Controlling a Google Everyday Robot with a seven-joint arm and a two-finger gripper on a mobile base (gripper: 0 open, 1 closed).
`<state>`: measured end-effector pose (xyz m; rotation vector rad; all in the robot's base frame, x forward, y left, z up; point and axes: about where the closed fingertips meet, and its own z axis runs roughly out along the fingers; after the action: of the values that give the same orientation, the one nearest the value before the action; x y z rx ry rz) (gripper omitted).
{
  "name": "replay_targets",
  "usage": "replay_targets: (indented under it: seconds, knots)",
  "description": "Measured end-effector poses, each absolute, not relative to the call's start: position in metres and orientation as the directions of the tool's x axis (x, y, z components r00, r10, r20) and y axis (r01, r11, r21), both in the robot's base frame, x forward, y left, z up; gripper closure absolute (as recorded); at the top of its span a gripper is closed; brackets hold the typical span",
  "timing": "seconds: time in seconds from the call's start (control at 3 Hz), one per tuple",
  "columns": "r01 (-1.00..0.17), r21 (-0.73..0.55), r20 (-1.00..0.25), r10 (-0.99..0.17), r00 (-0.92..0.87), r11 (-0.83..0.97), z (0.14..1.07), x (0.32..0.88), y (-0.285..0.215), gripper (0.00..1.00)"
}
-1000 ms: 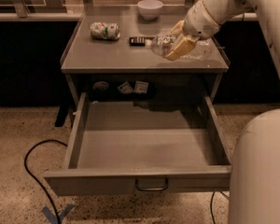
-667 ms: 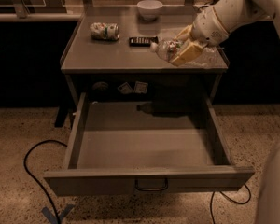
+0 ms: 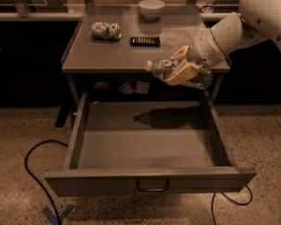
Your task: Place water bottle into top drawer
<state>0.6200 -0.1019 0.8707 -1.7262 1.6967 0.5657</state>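
My gripper [image 3: 183, 67] is shut on the water bottle [image 3: 165, 71], a clear crinkled plastic bottle with a white cap pointing left. It holds the bottle on its side in the air, just in front of the table's front edge and above the back right part of the top drawer [image 3: 150, 184]. The drawer is pulled wide open, grey, with a dark loop handle [image 3: 152, 187] on its front panel. The bottle's shadow falls on the drawer's back floor. My white arm comes in from the upper right.
On the table top [image 3: 107, 53] lie a crushed white-green can [image 3: 106, 30], a small dark flat object [image 3: 145, 41] and a white bowl [image 3: 151, 8]. Black cables [image 3: 35, 172] run across the speckled floor left and right of the drawer.
My gripper has carried the bottle off the table top, forward and down, so it now hangs over the open drawer. The view has not shifted.
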Motion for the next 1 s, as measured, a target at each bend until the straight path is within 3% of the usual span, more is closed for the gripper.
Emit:
replay_targets:
  seconds: [0.67,1.0]
  knots:
    - [-0.994,-0.11,-0.728,-0.683,0.061,0.028,0.839,0.618,-0.093,1.0]
    - [-0.997,-0.073,-0.786,-0.615,0.068,-0.016,0.79,0.611,-0.08,1.0]
